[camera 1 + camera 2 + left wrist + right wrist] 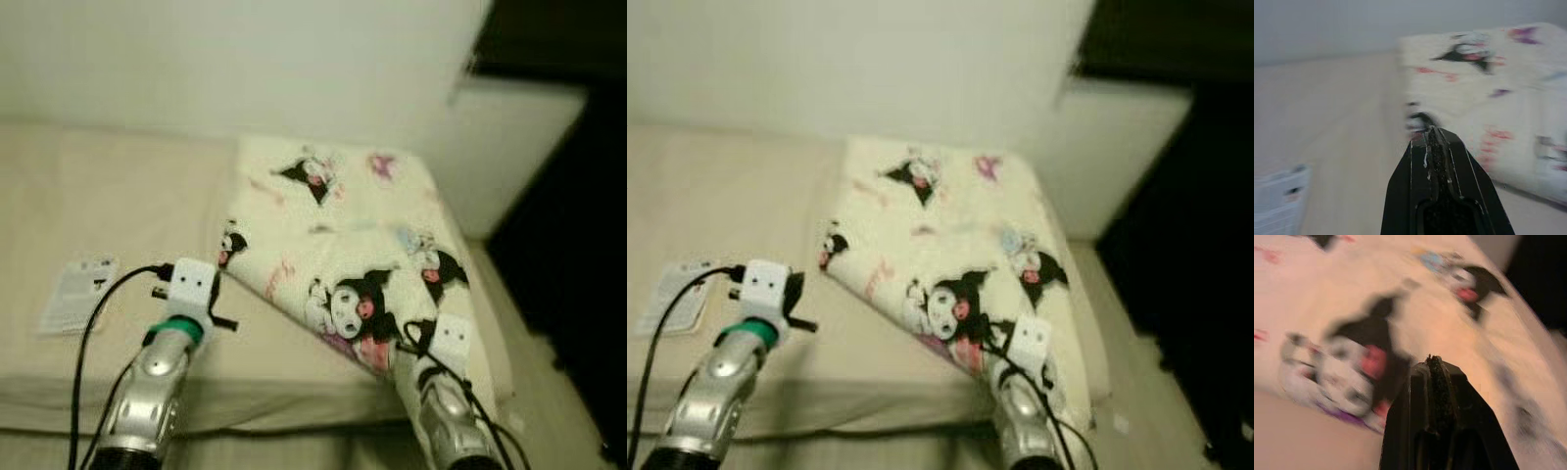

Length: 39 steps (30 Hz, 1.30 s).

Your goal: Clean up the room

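On the far left of the beige bed (108, 206), a white printed packet (78, 292) lies flat on the mattress; the left wrist view shows it blurred at the frame edge (1276, 200).

Just right of the packet, the left tool (227, 321) is raised over the bare mattress, with a black cable (93, 338) looping from its white wrist housing down along the silver arm. In the left wrist view its two black fingers (1437, 166) are pressed together with nothing between them: clenched, empty. That view also shows the tips aimed toward the near edge of the blanket (1484, 98), apart from it.

Centre to right, the cream blanket (333, 235), printed with black-and-white cartoon characters, lies spread over the right half of the bed, one corner pointing toward the foot.

The right tool (1436, 377) sits low at the blanket's front corner. From the head views its fingers are hidden behind the white housing; the right wrist view shows them clenched together over the printed character, gripping no fabric visibly.

Far right, a white wall panel (519, 147) borders a dark opening (578, 255).
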### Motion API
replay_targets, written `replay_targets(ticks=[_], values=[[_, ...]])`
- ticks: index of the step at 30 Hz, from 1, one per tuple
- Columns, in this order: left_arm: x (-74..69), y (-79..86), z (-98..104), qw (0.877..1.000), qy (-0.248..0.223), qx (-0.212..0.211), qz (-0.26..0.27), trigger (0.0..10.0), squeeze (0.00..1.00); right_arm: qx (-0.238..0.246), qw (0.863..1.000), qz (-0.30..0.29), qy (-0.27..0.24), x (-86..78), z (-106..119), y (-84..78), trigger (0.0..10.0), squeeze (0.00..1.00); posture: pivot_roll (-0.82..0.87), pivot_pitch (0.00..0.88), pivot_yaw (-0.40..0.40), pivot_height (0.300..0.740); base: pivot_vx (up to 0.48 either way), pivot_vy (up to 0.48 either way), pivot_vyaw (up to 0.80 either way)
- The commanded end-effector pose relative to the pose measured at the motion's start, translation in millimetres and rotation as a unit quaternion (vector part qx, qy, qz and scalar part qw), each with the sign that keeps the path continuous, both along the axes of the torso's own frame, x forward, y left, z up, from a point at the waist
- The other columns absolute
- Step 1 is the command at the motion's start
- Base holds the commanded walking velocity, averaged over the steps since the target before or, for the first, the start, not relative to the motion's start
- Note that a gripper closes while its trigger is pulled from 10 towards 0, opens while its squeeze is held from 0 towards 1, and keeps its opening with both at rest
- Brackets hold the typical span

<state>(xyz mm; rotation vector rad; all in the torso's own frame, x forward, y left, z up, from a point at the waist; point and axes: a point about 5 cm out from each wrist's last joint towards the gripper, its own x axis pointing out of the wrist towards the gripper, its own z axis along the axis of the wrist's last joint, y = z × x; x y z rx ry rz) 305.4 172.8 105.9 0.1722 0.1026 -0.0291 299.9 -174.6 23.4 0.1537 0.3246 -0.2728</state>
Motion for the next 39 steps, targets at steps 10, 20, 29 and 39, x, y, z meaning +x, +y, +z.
replay_targets(ticks=[10,20,29,39], values=[[-0.7,0.6,-5.2,1.0,0.011,0.007,-0.004,10.0,0.0,0.02,1.0,0.002,0.013,-1.8,-5.7,7.4,10.0,0.0,0.16,0.0,-0.032,0.74,0.279,0.0,0.0],[0.7,-0.3,-6.6,1.0,0.014,0.024,-0.005,10.0,0.0,0.02,1.0,0.0,0.013,-0.2,-5.0,7.0,10.0,0.0,0.16,0.0,-0.034,0.74,0.0,0.0,0.0],[2.0,-2.0,-6.3,0.999,0.012,0.037,-0.014,10.0,0.0,0.022,1.0,-0.004,0.016,1.0,-4.9,5.9,10.0,0.0,0.16,0.0,-0.037,0.74,0.0,0.0,0.0],[3.0,-3.6,-6.9,0.999,0.011,0.038,-0.017,10.0,0.0,0.022,1.0,-0.006,0.017,2.6,-4.2,4.7,10.0,0.0,0.15,0.0,-0.042,0.74,0.0,0.0,0.0]])
